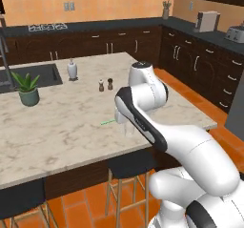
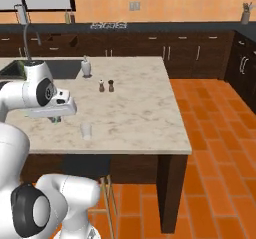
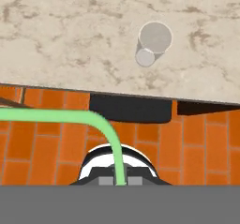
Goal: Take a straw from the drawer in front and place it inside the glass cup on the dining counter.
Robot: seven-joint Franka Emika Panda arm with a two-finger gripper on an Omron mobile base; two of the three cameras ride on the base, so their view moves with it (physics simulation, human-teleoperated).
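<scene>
My gripper (image 3: 120,181) is shut on the light-green straw (image 3: 107,129), which runs up from between the fingertips and bends off to the left in the hand view. In the left base view the straw (image 1: 107,122) sticks out sideways from the hand, just above the dining counter (image 1: 62,127). The clear glass cup (image 3: 152,39) stands upright on the marbled top near its front edge, a short way beyond the gripper. In the right base view the glass cup (image 2: 86,131) is just right of and below my gripper (image 2: 56,118). The drawer is out of view.
Two pepper shakers (image 1: 105,85), a white soap bottle (image 1: 72,70) and a potted plant (image 1: 27,89) stand farther back on the counter, beside a dark sink (image 1: 33,77). Dark-seated stools (image 1: 131,165) sit under the near edge. Orange tiled floor lies to the right.
</scene>
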